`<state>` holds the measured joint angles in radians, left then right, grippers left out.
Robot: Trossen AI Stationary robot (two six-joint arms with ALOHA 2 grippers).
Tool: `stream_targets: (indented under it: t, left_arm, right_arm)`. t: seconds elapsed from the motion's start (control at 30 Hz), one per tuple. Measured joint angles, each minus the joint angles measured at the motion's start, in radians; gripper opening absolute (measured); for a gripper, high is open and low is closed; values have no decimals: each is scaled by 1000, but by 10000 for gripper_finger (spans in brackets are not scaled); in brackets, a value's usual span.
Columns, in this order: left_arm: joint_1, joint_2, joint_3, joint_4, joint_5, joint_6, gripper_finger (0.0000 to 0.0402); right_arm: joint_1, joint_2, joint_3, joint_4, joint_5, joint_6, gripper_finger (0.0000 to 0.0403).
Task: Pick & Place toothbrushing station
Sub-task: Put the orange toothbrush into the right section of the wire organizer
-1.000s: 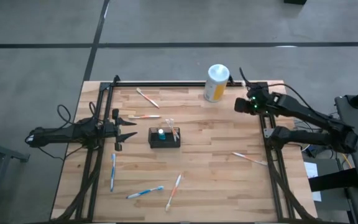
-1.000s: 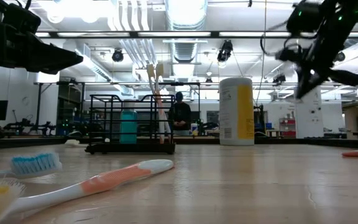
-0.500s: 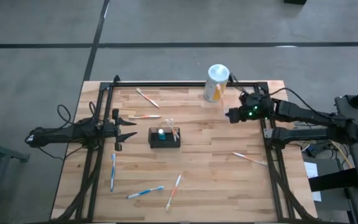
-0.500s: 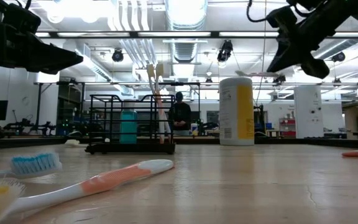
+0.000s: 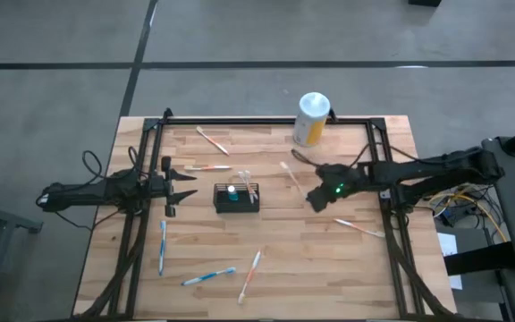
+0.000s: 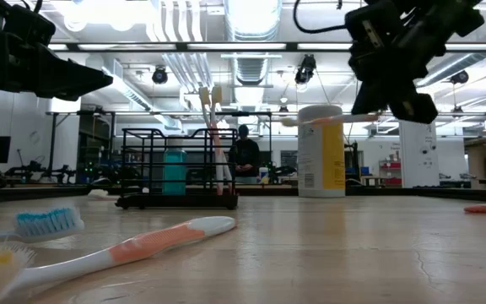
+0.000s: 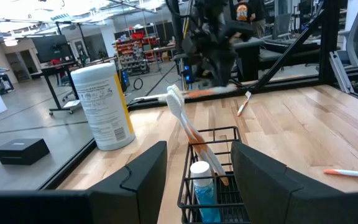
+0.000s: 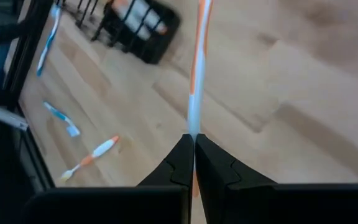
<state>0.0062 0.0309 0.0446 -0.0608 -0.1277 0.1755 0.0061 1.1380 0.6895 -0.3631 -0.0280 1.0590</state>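
Observation:
The toothbrushing station [image 5: 237, 198], a low black wire basket, stands mid-table with two toothbrushes and a white-capped blue bottle upright in it; it also shows in the low view [image 6: 175, 173] and the left wrist view [image 7: 213, 183]. To its right my right gripper [image 5: 313, 191] hovers above the table, shut on an orange-and-white toothbrush [image 5: 290, 173]. My left gripper [image 5: 186, 185] waits open and level, just left of the basket. My right gripper pinches one end of the toothbrush's handle [image 8: 194, 124] between its two fingertips [image 8: 180, 152]. The fingers slant down toward the table's left, and the brush sticks out beyond them at an angle to them. It is lifted clear of the table, roughly level [image 6: 332, 120].
A white-topped yellow canister [image 5: 311, 118] stands at the far edge. Loose toothbrushes [image 5: 162, 246] lie on the wood at the far left [image 5: 211, 139], left of the basket, near the front [image 5: 208, 276] [image 5: 250, 274] and at the right [image 5: 360, 228]. Black frame rails [image 5: 387, 224] run along both sides.
My right gripper has swung from the far right corner beside the canister toward the table's middle and near side, closer to the basket, and has turned. It stayed shut and carried the toothbrush along, clear of the table.

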Motion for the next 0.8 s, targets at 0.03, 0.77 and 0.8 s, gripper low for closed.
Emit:
stream_targets:
  t: [0.03, 0.77, 0.8]
  left_arm:
    - [0, 0, 0, 0, 0, 0, 186]
    - [0, 0, 0, 0, 0, 0, 186]
    - [0, 0, 0, 0, 0, 0, 186]
  right_arm:
    - [12, 23, 0, 23, 0, 18, 8]
    - [201, 401, 7, 293, -7, 334, 8]
    - [204, 411, 12, 293, -7, 335, 8]
